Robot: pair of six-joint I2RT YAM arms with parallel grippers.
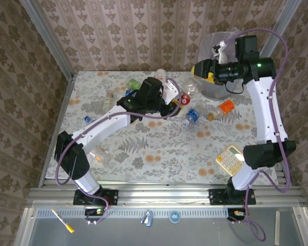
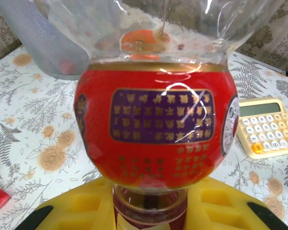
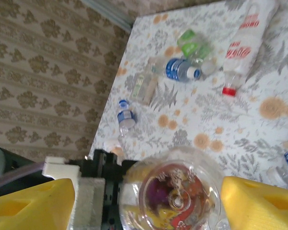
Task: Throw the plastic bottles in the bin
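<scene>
1. My left gripper [image 2: 150,207] is clamped on the neck of the red-labelled bottle [image 2: 156,134]. It holds the bottle clear of the table [image 1: 159,154], base outward, so the wide body is free for a second grip.
2. My right gripper [image 3: 146,201] stands with its yellow fingers wide apart, and that bottle's clear base is lined up between them. They look short of it, though I cannot tell whether they touch.
3. I judge this a hand-over. The bin [image 1: 209,45] sits at the far right corner, just beside my right arm and a long reach for my left.
4. The orange-capped bottle [image 1: 225,107] and the blue-labelled bottle [image 1: 193,116] lie near the bin's foot, waiting their turn.
5. The calculator [image 1: 230,159] lies near right and is none of my business.
</scene>
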